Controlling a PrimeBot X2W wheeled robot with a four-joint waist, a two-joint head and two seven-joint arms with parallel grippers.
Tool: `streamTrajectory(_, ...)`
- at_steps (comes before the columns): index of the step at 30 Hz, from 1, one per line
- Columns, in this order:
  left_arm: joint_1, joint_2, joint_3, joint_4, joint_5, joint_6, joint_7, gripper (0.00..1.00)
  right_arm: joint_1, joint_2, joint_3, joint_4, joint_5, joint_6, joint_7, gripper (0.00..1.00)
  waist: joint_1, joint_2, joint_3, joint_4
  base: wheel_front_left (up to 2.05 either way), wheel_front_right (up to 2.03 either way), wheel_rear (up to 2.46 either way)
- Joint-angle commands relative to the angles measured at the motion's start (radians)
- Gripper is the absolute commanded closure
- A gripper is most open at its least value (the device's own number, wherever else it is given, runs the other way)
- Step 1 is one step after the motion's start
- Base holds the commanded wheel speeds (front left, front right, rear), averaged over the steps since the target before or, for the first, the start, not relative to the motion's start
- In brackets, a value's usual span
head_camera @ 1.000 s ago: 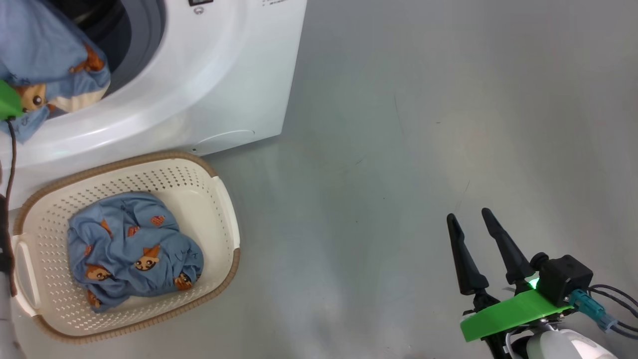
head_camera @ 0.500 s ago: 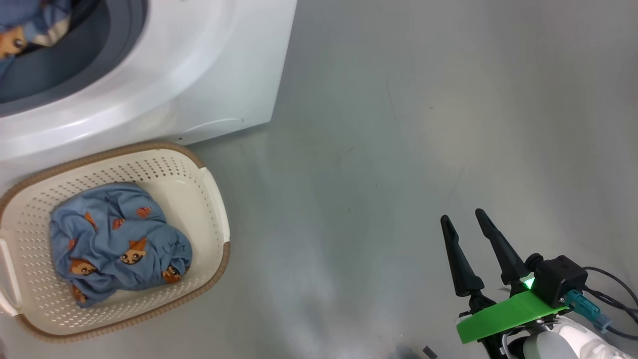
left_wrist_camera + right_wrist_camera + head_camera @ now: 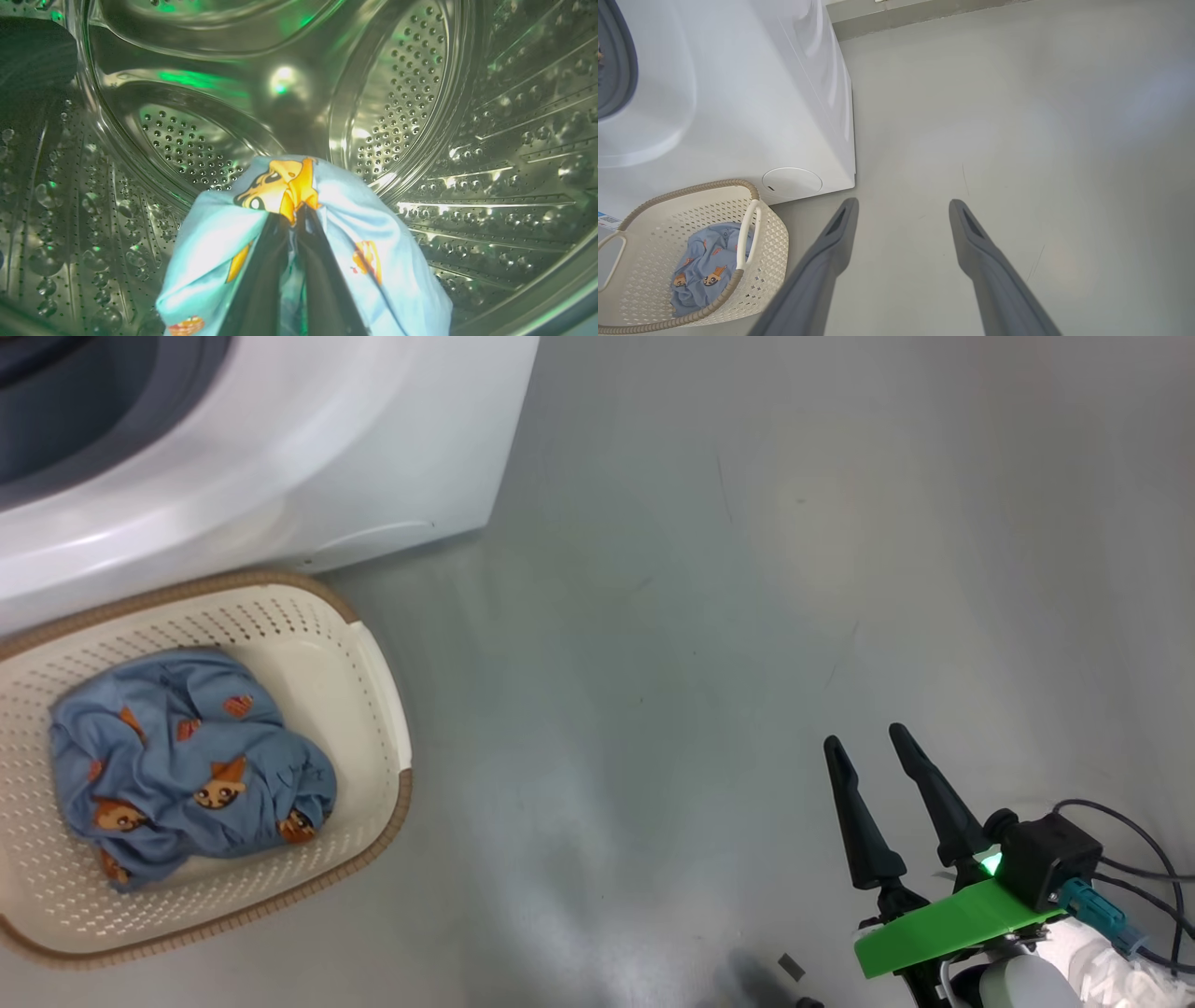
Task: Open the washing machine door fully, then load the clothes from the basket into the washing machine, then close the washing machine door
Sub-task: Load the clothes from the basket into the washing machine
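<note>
Reaches with the left gripper (image 3: 293, 213) into the perforated steel drum (image 3: 420, 116) of the washing machine (image 3: 308, 448), fingers rising from the bottom middle of the left wrist view; clamps them almost together on a fold of blue printed cloth (image 3: 210, 252) draped over both fingers; parks the right gripper (image 3: 864, 737) at the lower right of the head view, over the bare grey floor (image 3: 700, 569), fingers pointing up the frame, spread apart and holding nothing. A second ago carried that cloth at the machine's mouth in the upper left of the head view; half a second ago had it inside the grey gasket (image 3: 159, 411); keeps the right gripper as before; pans the head camera, sliding basket and machine toward the left edge. Leaves the rest of the clothes (image 3: 187, 765) bunched in the basket (image 3: 345, 709), on the floor just beside the machine's front, at the lower left of the head view; adds in the right wrist view a round cover (image 3: 791, 181) low on the machine and the basket's white handle (image 3: 746, 233).
</note>
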Motion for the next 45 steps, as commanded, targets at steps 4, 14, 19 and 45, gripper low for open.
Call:
streamTrajectory(4, -0.051, 0.062, 0.001, -0.009, 0.018, 0.008, -0.006, 1.00, 0.020, -0.008, 0.022, -0.025, -0.010, 0.001, -0.005, 0.00, 0.0000, 0.0000, 0.031, -0.002, 0.00, 0.00, 0.00)
streamTrajectory(14, -0.089, 0.072, -0.022, -0.030, 0.029, 0.014, -0.006, 1.00, 0.019, -0.008, 0.026, -0.026, 0.006, 0.001, -0.005, 0.00, 0.0000, 0.0000, 0.058, -0.008, 0.00, 0.00, 0.00)
streamTrajectory(19, -0.093, 0.072, -0.035, -0.078, 0.032, 0.011, -0.006, 1.00, 0.016, -0.008, 0.030, -0.027, 0.012, 0.001, -0.005, 0.00, 0.0000, 0.0000, 0.066, -0.013, 0.00, 0.00, 0.00)
streamTrajectory(45, -0.166, 0.080, -0.090, 0.138, 0.053, 0.050, -0.006, 0.02, 0.029, -0.008, 0.037, -0.020, 0.014, 0.001, -0.005, 0.00, 0.0000, 0.0000, 0.043, -0.024, 0.00, 0.00, 0.00)
